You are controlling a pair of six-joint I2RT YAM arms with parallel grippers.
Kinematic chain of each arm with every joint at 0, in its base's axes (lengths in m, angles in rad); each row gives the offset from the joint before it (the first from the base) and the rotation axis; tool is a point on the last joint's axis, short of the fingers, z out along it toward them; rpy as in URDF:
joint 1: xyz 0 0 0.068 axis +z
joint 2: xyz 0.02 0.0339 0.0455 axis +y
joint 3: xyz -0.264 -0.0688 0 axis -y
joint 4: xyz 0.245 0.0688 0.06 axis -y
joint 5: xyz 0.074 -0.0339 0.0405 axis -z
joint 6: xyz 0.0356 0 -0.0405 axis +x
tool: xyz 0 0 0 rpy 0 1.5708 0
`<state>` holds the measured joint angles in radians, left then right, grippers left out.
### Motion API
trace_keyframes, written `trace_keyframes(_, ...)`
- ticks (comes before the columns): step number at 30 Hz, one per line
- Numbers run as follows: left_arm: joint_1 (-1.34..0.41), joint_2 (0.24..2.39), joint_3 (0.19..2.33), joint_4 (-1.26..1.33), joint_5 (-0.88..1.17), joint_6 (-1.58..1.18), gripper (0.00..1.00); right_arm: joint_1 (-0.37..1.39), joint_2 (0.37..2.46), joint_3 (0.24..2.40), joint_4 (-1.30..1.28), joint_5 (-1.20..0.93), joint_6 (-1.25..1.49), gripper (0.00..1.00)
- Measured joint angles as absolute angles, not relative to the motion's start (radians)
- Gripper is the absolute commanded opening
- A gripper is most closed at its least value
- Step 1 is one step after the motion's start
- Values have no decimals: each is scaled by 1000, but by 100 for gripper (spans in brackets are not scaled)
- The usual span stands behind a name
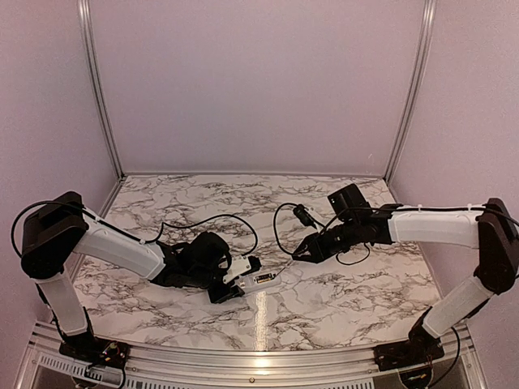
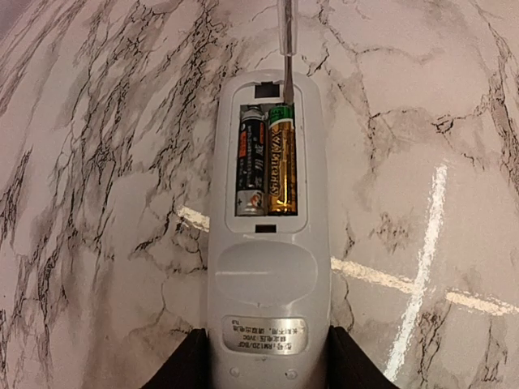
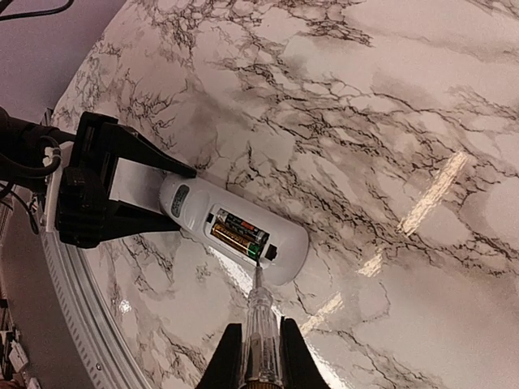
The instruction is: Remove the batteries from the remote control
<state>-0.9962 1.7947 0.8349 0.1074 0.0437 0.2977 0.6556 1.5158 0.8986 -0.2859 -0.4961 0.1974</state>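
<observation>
**Opened, not yet unloaded**

Pinching remote control (image 2: pixel 268 275) by its label end w/ left gripper (image 2: pixel 268 366), flat on table (image 2: pixel 97 162), back up. No cover on compartment. Both batteries (image 2: pixel 268 162) seated side by side inside, so none out yet. Holding screwdriver (image 3: pixel 257 304) in right gripper (image 3: pixel 259 348), clamped on handle, tip at gold battery's far end, prob. touching, hard to tell. Left to do: pry both out.

Clear-handle screwdriver (image 3: pixel 261 328) w/ metal tip; marble tabletop (image 1: pixel 324 300); purple walls (image 1: pixel 259 81).
</observation>
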Motion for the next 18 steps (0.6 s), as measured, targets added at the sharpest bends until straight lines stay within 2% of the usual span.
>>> trace_keyframes(18,-996,1799,843,94,46,277,46,593,1499,773,-119,-584,188,0)
